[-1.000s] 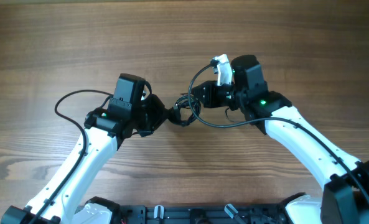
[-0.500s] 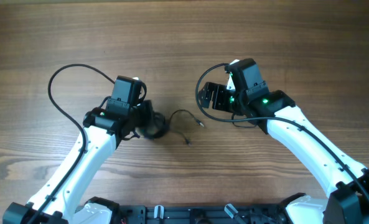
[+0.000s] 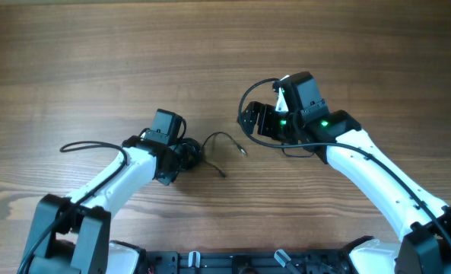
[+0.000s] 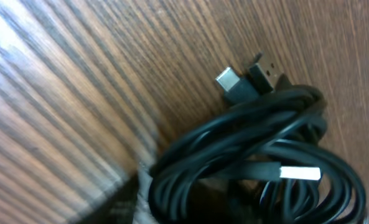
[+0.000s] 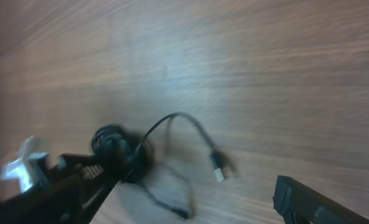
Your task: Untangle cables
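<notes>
Left gripper (image 3: 184, 157): down over the coiled bundle; whether its jaws clamp it or stand apart cannot be told.
Right gripper (image 3: 252, 122): jaws spread wide, nothing between them, clear of the wires.
Cables (image 4: 252, 143): black coil at the left gripper, plug ends poking out on top.
Loose strand (image 3: 219, 139): arcs from the coil toward the right gripper, its plug lying short of it.
Table (image 3: 96, 46): wood grain, bearing the wires.
</notes>
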Action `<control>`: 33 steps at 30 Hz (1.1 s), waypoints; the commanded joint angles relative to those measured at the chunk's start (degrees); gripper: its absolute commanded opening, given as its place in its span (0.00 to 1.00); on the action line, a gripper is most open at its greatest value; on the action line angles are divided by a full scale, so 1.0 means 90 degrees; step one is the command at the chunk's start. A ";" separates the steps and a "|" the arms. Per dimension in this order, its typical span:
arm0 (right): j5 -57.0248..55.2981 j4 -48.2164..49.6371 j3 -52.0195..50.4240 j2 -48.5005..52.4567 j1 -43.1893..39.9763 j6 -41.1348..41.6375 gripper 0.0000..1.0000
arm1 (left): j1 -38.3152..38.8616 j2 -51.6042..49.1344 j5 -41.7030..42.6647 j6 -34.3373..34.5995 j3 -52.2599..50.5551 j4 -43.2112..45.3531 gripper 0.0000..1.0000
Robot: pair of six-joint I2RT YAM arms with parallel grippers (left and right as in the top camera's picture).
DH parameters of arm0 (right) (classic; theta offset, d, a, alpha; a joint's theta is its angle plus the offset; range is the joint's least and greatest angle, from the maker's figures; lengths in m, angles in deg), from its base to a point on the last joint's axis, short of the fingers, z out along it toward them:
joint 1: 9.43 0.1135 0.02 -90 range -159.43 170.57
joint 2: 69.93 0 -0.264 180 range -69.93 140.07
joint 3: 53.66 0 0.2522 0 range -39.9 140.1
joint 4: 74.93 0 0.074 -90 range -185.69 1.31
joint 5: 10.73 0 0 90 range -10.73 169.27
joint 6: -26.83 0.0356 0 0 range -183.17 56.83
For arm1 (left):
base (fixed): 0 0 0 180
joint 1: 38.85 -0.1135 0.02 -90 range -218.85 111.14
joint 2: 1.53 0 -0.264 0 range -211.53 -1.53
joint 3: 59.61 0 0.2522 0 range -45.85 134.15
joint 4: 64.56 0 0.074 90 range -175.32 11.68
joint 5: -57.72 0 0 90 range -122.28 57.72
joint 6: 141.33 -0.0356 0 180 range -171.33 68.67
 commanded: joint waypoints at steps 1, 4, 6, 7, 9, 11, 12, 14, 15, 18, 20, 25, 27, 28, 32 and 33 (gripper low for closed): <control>0.0617 0.0005 0.0041 0.0070 0.0017 0.0090 1.00 | -0.0002 -0.0495 -0.0248 0.0066 -0.0211 0.0151 0.04; 0.0692 -0.0041 0.0041 0.0075 0.0017 0.0248 1.00 | -0.0114 -0.0170 -0.0262 -0.1523 0.0049 0.0313 0.04; 0.0814 0.0000 0.0041 0.0075 0.0017 -0.0165 1.00 | -0.0158 0.0440 -0.0236 -0.2805 0.0321 0.0308 0.04; 0.1044 0.0044 0.0041 0.0075 0.0017 -0.0738 1.00 | -0.0158 0.0821 -0.0228 -0.3262 0.0384 0.0308 0.04; 0.1411 0.0039 0.0041 0.0075 0.0017 -0.1355 1.00 | -0.0158 0.1379 -0.0216 -0.3395 0.0391 0.0301 0.04; 0.2108 0.0039 0.0041 0.0075 0.0017 -0.1668 0.93 | -0.0158 0.1882 -0.0010 -0.3390 0.0391 0.0304 0.04; 0.2346 0.0032 0.0036 0.0075 0.0017 -0.1370 0.92 | -0.0158 0.2074 0.0019 -0.3390 0.0391 0.0304 0.04; 0.2871 0.0151 -0.0039 0.0075 0.0073 -0.1532 0.92 | -0.0158 0.2244 0.0019 -0.3320 0.0391 0.0311 0.04; 0.2841 0.0158 -0.0112 0.0075 0.0170 -0.1936 0.90 | -0.0158 0.2276 0.0022 -0.3320 0.0391 0.0308 0.04; 0.1600 0.0355 -0.0306 0.0078 0.0517 -0.3174 0.97 | -0.0158 0.2280 0.0255 -0.3466 0.0391 0.0311 0.04; 0.1304 0.1069 -0.0306 0.0078 0.0680 -0.3963 0.96 | -0.0158 0.2283 0.0534 -0.4048 0.0393 0.0308 0.04; 0.1394 0.1654 -0.0306 0.0257 0.1088 -0.4964 0.85 | -0.0158 0.2310 0.0782 -0.4172 0.0413 0.0308 0.04; 0.1902 0.1637 -0.0306 0.0549 0.1200 -0.4937 0.82 | -0.0158 0.2310 0.0780 -0.4121 0.0442 0.0306 0.04; 0.2203 0.1642 -0.0306 0.0653 0.1234 -0.4935 0.74 | -0.0158 0.2310 0.0780 -0.4119 0.0442 0.0308 0.04; 0.2203 0.1474 -0.0306 0.0865 0.1248 -0.4561 0.48 | -0.0393 0.2310 0.0729 -0.3696 0.0442 0.0308 0.04; 0.2183 0.1484 -0.0306 0.0869 0.1248 -0.4393 0.46 | -0.0534 0.2310 0.0741 -0.3541 0.0442 0.0306 0.04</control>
